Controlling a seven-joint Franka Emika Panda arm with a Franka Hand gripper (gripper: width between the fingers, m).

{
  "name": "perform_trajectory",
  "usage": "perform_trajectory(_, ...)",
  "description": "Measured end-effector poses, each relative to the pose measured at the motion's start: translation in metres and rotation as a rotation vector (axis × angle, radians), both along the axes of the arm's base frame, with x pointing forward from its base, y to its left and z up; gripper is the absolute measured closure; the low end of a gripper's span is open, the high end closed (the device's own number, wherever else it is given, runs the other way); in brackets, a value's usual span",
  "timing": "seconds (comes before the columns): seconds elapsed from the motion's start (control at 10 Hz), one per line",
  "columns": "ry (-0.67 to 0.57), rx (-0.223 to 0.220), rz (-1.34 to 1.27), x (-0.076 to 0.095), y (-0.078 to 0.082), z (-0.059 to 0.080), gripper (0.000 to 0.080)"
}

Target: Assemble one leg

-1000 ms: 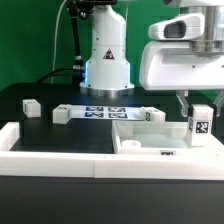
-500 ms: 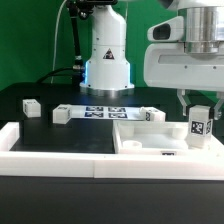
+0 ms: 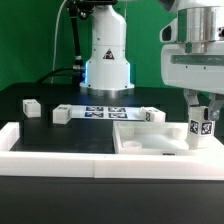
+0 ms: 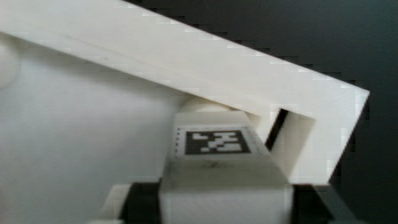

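The gripper [image 3: 202, 110] pinches the leg [image 3: 203, 130] upright between its fingers, directly beneath the palm at a corner of the panel [image 3: 140, 152]; pickup and positioning appear complete, while seating and release remain.

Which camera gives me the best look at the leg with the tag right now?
The wrist view: the leg is close up, its tag large and facing the camera, beside a corner of the white panel. The exterior view shows it small near that view's right edge, held in the gripper by the panel.
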State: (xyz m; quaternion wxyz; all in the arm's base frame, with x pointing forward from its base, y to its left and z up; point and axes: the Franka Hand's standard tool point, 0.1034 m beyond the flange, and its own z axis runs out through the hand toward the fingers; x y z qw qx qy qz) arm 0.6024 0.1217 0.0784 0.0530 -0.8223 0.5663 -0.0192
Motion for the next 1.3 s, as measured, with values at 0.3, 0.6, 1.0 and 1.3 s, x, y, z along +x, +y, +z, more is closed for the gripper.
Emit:
perform_trajectory(0.3, -0.006, -0.010, 0.110, -0.0001, 0.0004, -0.0002, 0.0231)
perform_trajectory(0.6, -0.024, -0.037, 0.399, 0.0008, 0.0009, 0.0003, 0.0157)
perform_trajectory(1.0, -0.023, -0.095, 0.850, 0.0018, 0.0058, -0.0008, 0.0150)
perform_trajectory(1.3, -0.023, -0.150, 1.146, 0.0036, 0.0071, -0.0002, 0.0150)
